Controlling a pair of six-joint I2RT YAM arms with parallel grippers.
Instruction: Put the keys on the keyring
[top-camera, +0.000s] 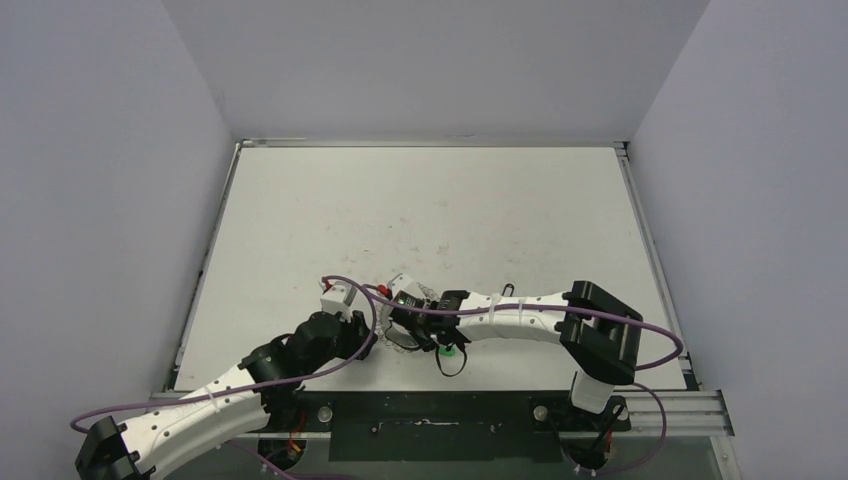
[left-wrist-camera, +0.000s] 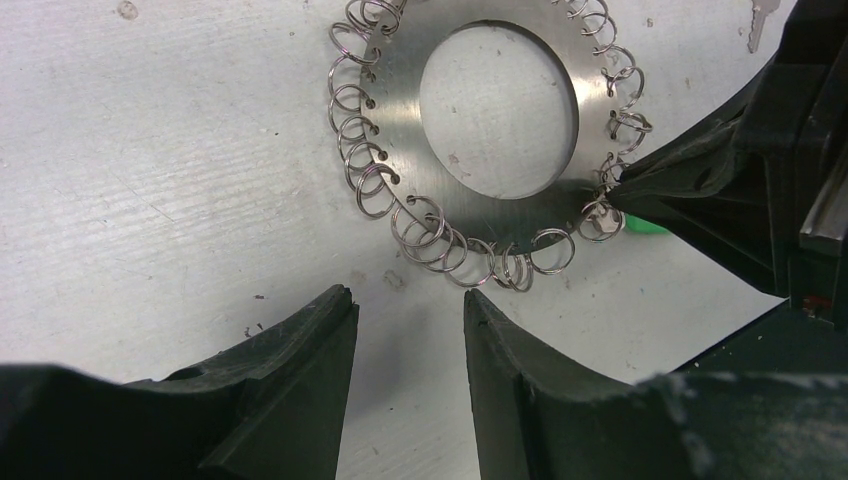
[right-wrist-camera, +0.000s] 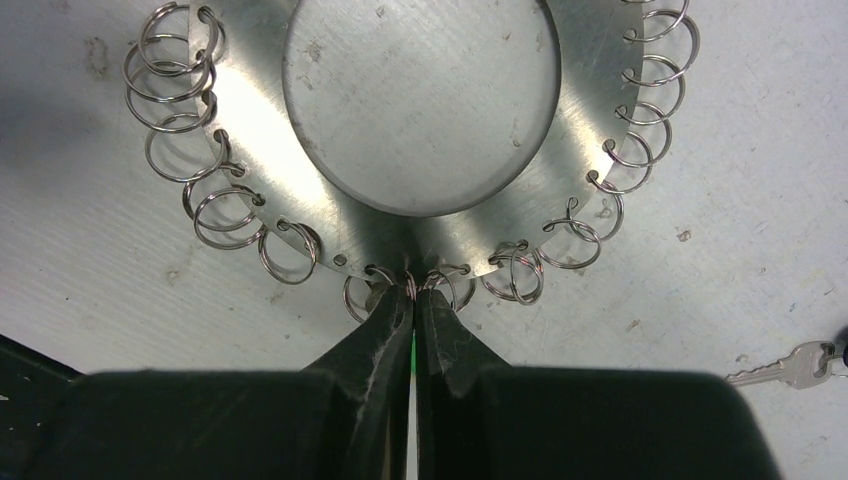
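Note:
The keyring (left-wrist-camera: 500, 205), a flat silvery disc with a big hole and wire loops all round its rim, lies flat on the white table. My right gripper (right-wrist-camera: 413, 290) is shut, with one small wire loop at the disc's near rim pinched between its tips. In the left wrist view it reaches in from the right (left-wrist-camera: 615, 195). A bright green tag (left-wrist-camera: 645, 226) of the keys shows just under those fingers, and as a green spot in the top view (top-camera: 450, 350). My left gripper (left-wrist-camera: 410, 295) is open and holds nothing, a short way off the ring's fringe.
A small silvery key (right-wrist-camera: 795, 367) lies loose on the table to the right of the ring, also seen in the left wrist view (left-wrist-camera: 760, 22). A purple cable (top-camera: 640, 330) loops over both arms. The table's black front rail (top-camera: 430, 425) runs close to the grippers.

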